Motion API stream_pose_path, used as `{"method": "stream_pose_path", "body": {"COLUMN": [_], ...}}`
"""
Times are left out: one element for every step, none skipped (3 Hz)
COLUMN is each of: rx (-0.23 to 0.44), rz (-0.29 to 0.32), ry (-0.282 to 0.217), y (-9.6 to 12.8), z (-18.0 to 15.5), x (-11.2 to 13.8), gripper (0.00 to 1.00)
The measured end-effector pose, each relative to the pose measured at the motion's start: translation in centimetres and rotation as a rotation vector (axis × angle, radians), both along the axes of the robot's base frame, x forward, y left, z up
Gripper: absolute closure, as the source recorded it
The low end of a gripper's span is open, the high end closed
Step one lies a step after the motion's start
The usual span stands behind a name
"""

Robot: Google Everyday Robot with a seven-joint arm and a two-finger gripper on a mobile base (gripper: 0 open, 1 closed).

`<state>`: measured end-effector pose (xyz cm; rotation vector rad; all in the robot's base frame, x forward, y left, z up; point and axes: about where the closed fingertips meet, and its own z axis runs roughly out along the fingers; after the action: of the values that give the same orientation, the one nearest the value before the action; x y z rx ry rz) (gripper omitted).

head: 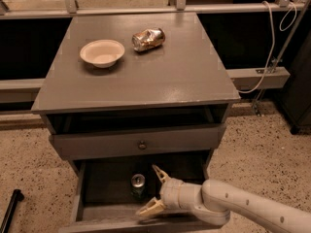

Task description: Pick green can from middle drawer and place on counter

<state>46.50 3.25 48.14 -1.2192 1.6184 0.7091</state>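
The green can (138,185) stands upright on the dark floor of the open middle drawer (77,203), its silver top facing up. My gripper (151,190) reaches in from the lower right, open, with one pale finger (159,174) just right of the can and the other finger (149,208) in front of it, low in the drawer. The jaws are spread wide and hold nothing. The counter (184,76) is the broad grey cabinet top above.
A cream bowl (102,52) and a dented gold-brown can (148,39) lie on the counter's far part. A grey drawer front with a round knob (142,145) sits above the open drawer. A black bar (10,208) lies on the speckled floor at left.
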Motion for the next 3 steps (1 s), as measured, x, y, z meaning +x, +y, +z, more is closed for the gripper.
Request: {"method": "stream_pose_path", "body": {"rx": [0.015,0.037,0.058], "rz": [-0.038,-0.078,-0.103], "ry": [0.035,0.052,0.070], "y": [1.2,2.1,3.2], "z": [-1.5,-2.7,-3.8], "x": [1.8,3.5,4.5], "gripper": [0.00,0.00,0.17]}}
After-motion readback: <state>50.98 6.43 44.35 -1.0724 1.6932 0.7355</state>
